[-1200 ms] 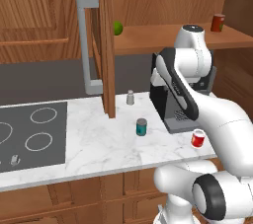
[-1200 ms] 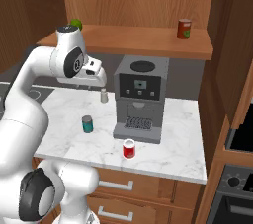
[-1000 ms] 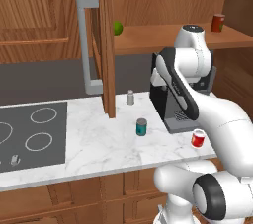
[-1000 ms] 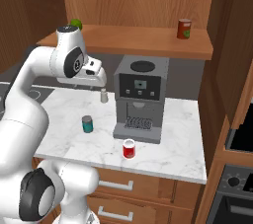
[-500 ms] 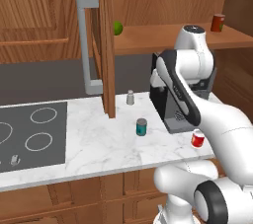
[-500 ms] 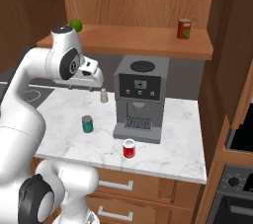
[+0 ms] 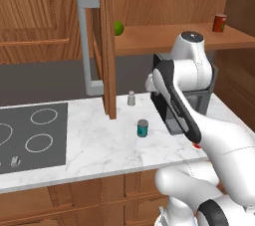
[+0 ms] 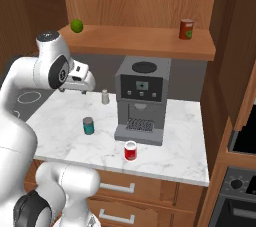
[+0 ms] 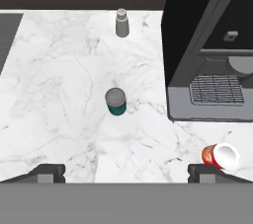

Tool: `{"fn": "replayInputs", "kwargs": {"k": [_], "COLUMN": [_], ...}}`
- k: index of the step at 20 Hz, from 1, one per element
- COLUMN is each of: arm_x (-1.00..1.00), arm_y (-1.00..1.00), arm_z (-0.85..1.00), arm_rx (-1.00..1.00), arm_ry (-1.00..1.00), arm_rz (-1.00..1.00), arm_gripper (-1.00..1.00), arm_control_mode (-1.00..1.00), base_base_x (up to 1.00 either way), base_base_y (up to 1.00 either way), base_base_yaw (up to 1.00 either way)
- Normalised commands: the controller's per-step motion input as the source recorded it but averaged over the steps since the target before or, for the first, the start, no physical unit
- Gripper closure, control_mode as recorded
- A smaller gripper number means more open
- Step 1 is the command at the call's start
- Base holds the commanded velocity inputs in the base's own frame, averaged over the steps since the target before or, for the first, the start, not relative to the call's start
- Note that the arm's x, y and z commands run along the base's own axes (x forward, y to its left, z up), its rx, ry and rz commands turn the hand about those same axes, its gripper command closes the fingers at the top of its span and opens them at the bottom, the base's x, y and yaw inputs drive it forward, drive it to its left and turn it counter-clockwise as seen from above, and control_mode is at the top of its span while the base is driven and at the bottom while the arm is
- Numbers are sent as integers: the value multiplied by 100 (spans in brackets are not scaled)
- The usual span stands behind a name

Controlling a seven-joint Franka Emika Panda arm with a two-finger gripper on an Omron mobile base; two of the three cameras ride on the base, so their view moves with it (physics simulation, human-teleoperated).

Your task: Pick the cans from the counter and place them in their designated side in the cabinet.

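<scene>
Open marble lay all around the teal can on the counter. The coffee machine walled off its right side, with the grey shaker well behind it.

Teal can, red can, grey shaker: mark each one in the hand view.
teal can [image 9: 116,100], hand view, silvery top.
red can [image 9: 220,155], hand view, pale top.
grey shaker [image 9: 121,23], hand view, body.

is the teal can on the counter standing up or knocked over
Upright. The teal can stands on its base on the counter, and the hand view looks down on its round silvery top; both base views show it vertical.
</scene>
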Motion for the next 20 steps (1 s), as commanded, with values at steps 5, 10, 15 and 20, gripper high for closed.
{"fn": "replayInputs", "kwargs": {"k": [5,10,15,20], "arm_x": [0,0,1,2], "arm_y": [24,14,1,0], "arm_z": [0,0,0,0], "arm_rx": [0,0,0,0], "arm_ry": [-3,0,0,1], "arm_rz": [0,0,0,0], "arm_gripper": [-100,-100,-100,-100], "arm_control_mode": [-100,-100,-100,-100], "base_base_x": [0,0,0,0], "base_base_y": [0,0,0,0], "base_base_yaw": [0,0,0,0]}}
